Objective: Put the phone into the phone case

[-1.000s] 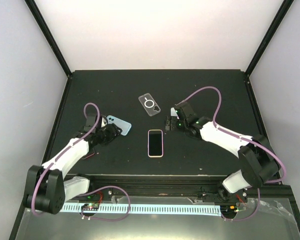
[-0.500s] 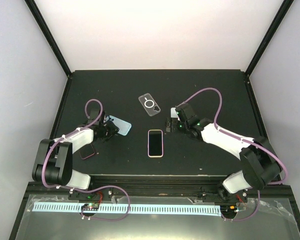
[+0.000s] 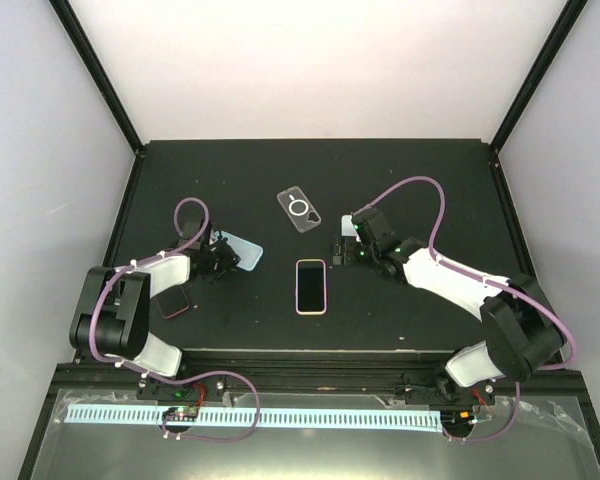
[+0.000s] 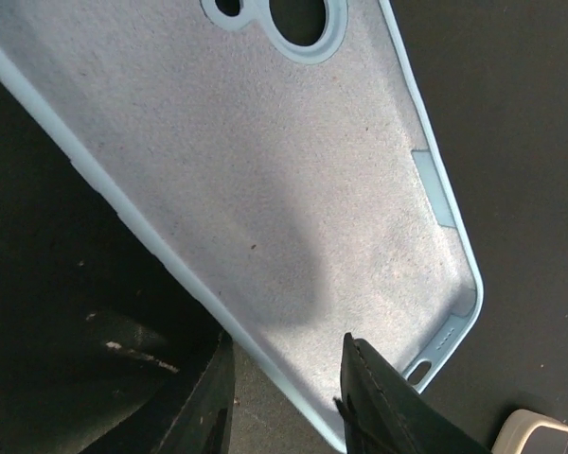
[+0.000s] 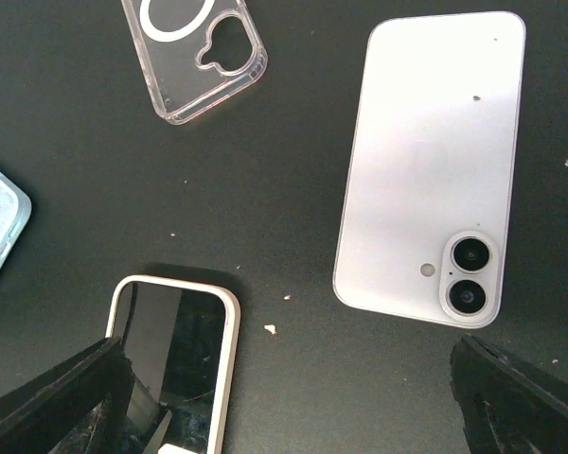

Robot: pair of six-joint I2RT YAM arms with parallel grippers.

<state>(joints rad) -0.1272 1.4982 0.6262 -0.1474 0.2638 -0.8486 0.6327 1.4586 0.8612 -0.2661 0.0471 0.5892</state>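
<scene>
Top external view is showing the black table bearing everything, with the cream-rimmed phone lying screen-up at its middle and serving as landmark. Left gripper is working to the left of that landmark. Its jaws are straddling the near rim of the pale-blue case, which is lying hollow side up; whether they are clenching that rim cannot be told. Right gripper is hovering just right of and beyond the landmark, jaws released wide and holding nothing. White phone, judged to be the task's phone, is lying camera-side up beneath it. Clear case is resting beyond the landmark.

Risks: the thin blue rim may be slipping out of a shallow pinch, or the soft case flexing under it. The flat white phone is offering the right jaws little edge, so they may be skidding across its back.

No brand or writing is showing legibly; only a printed ring on the clear case.
</scene>
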